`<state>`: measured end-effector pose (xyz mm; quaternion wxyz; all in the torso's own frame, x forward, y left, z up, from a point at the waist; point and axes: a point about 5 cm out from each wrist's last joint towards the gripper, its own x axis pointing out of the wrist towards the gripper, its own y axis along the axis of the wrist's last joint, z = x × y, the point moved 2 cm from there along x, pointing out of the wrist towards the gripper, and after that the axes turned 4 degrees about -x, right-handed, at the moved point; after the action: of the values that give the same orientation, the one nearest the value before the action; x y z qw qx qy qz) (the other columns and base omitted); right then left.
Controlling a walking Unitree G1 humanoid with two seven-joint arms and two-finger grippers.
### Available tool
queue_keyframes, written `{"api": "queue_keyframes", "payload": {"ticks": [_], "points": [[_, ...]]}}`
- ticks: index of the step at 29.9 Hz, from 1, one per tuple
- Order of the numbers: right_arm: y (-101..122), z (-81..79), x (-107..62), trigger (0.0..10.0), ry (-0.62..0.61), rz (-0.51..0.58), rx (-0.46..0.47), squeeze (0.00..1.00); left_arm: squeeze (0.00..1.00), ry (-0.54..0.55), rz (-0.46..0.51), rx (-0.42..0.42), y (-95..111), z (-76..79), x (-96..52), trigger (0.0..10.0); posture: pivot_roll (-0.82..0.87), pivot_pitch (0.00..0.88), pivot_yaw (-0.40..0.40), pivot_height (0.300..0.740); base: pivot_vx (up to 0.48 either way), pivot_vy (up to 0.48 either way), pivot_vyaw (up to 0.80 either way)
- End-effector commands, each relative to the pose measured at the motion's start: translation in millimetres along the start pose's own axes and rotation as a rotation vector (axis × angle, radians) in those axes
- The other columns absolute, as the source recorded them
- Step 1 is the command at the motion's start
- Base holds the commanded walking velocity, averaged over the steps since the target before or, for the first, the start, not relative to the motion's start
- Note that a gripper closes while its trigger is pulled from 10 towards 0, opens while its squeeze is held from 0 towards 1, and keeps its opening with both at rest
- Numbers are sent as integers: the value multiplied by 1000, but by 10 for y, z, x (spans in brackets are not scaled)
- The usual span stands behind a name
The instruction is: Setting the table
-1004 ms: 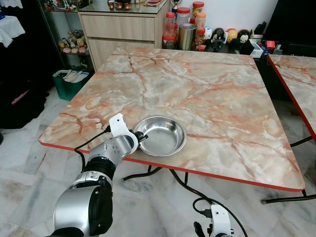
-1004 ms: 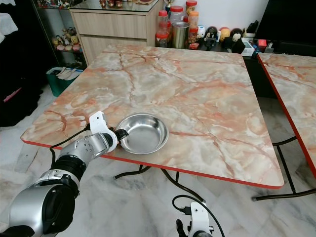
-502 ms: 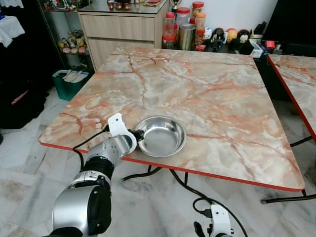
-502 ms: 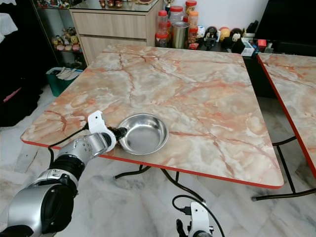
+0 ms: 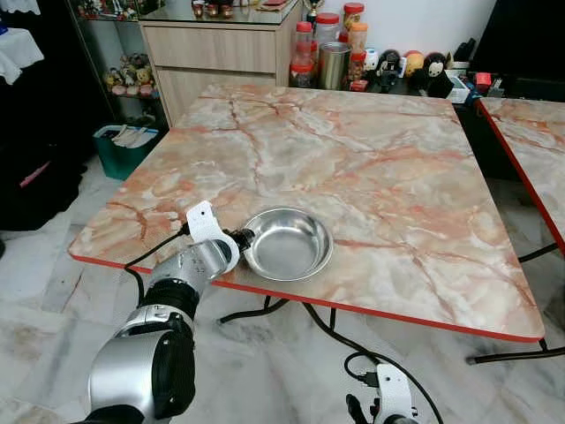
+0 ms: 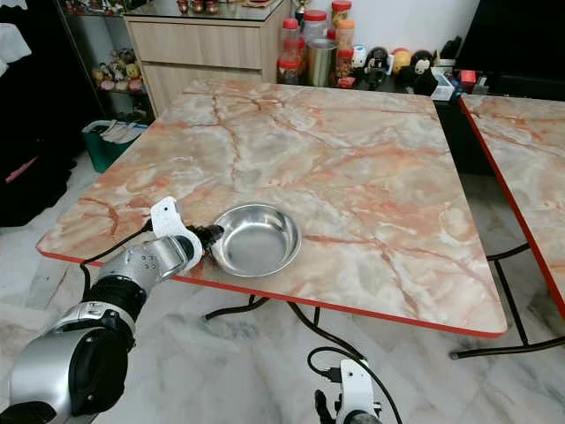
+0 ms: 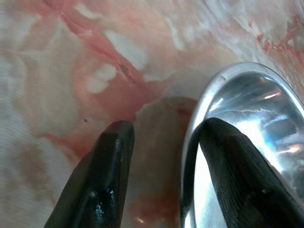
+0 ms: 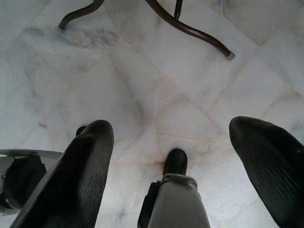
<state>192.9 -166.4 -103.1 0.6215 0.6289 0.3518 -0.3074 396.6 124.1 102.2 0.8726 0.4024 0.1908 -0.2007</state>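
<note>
A shiny steel bowl (image 5: 290, 243) sits upright on the marble table (image 5: 380, 168), close to its red front edge. My left gripper (image 5: 240, 237) is at the bowl's left rim. In the left wrist view the left gripper (image 7: 166, 128) is open: one black finger (image 7: 232, 166) reaches over the rim (image 7: 190, 142) into the bowl, and the other finger (image 7: 104, 166) rests outside above the marble. The rim stands in the gap, with no squeeze visible. My right gripper (image 8: 171, 126) hangs low over the floor tiles, open with nothing between its fingers.
A second marble table (image 5: 530, 132) stands to the right. Behind the table are a wooden cabinet (image 5: 221, 44), jars and a metal tin (image 5: 334, 62), and small figurines (image 5: 415, 66). A green bin (image 5: 124, 150) sits at the left. Table legs and cables (image 5: 335, 331) run below.
My left gripper has slid a little leftward along the table's front, away from the bowl's middle. The bowl has stayed in place. The right arm has not moved.
</note>
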Motion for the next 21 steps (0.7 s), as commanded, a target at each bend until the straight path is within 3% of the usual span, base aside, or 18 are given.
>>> {"api": "queue_keyframes", "payload": {"ticks": [1, 9, 11, 16, 19, 21], "points": [[35, -13, 6, 10000, 3, 9, 5, 0, 0, -10, 14, 5, 85, 54, -17, 10000, 73, 0, 1, 740, 0, 0, 0], [29, -12, 5, 10000, 3, 8, 6, 0, 0, 2, 37, -49, 142, -85, -50, 10000, 75, 0, 2, 740, 0, 0, 0], [25, -12, 5, 10000, 6, 6, 4, 0, 0, -12, 69, -121, 196, -162, -85, 10000, 79, 0, 1, 740, 0, 0, 0], [22, -14, 4, 10000, 8, 5, 2, 0, 0, -14, 97, -134, 232, -230, -115, 10000, 81, 0, 1, 740, 0, 0, 0], [18, -17, 3, 10000, 11, 6, 2, 0, 0, -28, 141, -222, 286, -366, -185, 10000, 81, 0, 2, 740, 0, 0, 0], [17, -16, 3, 10000, 12, 6, 2, 0, 0, -28, 152, -234, 289, -401, -203, 10000, 80, 0, 2, 740, 0, 0, 0]]}}
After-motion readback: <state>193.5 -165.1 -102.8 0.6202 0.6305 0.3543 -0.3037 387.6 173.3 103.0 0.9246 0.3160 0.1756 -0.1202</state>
